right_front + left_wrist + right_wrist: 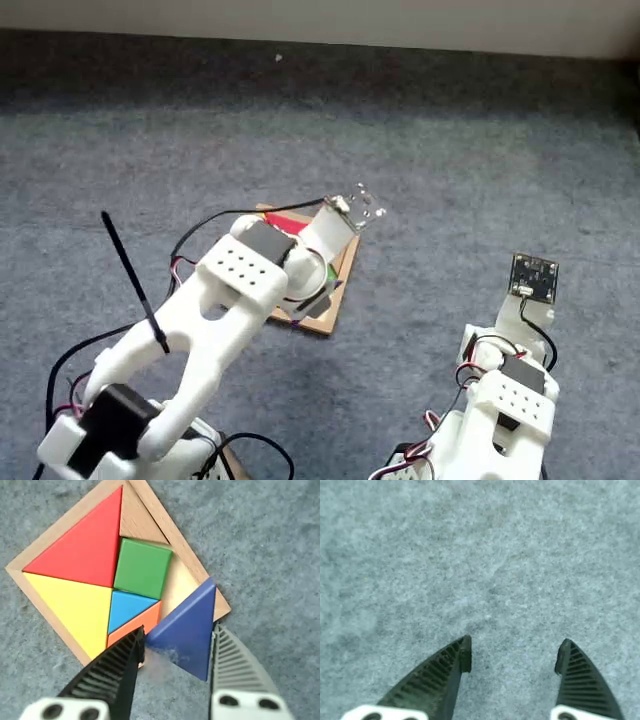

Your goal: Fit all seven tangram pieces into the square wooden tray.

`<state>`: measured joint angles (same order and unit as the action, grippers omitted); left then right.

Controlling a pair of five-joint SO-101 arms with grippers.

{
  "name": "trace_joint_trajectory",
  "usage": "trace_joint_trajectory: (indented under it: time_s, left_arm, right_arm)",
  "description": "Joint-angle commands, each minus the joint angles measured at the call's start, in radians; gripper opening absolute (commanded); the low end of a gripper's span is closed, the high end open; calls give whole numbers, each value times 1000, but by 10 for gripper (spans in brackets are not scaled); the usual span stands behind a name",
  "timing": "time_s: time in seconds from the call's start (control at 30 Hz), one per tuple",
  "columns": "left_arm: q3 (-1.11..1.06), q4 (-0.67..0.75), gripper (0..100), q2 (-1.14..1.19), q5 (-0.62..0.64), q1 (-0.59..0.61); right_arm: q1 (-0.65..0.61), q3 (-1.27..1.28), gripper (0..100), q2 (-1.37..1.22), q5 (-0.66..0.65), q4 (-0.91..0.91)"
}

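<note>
Now the left tool (177, 631) clamps the blue triangle (187, 622) over the tray (167, 525) edge; right tool (515, 642) spread apart.

Tray (150, 515): pale tan wood. Pieces: red triangle (85, 545), yellow triangle (75, 610), green square (142, 567), light blue triangle (127, 607), orange piece (131, 628), dark blue triangle (190, 622) with whitish scuffing. Carpet (270, 540): mottled grey. Left gripper (177, 630): ribbed, one side black, other pale grey.

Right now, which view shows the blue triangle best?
Left wrist view: the dark blue triangular piece lies whole between the fingers of the left gripper. High view: the arm covers it. Right wrist view faces grey carpet.
</note>
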<state>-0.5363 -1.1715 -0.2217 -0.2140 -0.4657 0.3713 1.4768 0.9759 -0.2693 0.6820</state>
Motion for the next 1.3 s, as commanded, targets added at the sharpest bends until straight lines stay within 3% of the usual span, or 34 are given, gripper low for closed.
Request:
trace_joint_trajectory:
  time_s: [0.0, 0.37, 0.53, 0.93, 1.07, 1.27]
  left_arm:
    - [151, -5, 155, 99, 14, 51]
    - [243, 15, 158, 263, 14, 62]
    - [245, 8, 281, 255, 66, 85]
    - [272, -54, 268, 265, 57, 81]
    - [260, -54, 219, 265, 57, 35]
    - [193, -32, 222, 266, 55, -56]
  right_arm:
    - [-12, 1, 265, 13, 0, -19]
    - [-12, 1, 265, 13, 0, -21]
    - [-12, 1, 265, 13, 0, -21]
    - [-18, 1, 265, 13, 0, -21]
    - [-48, 1, 265, 13, 0, -21]
    - [-50, 1, 265, 13, 0, -21]
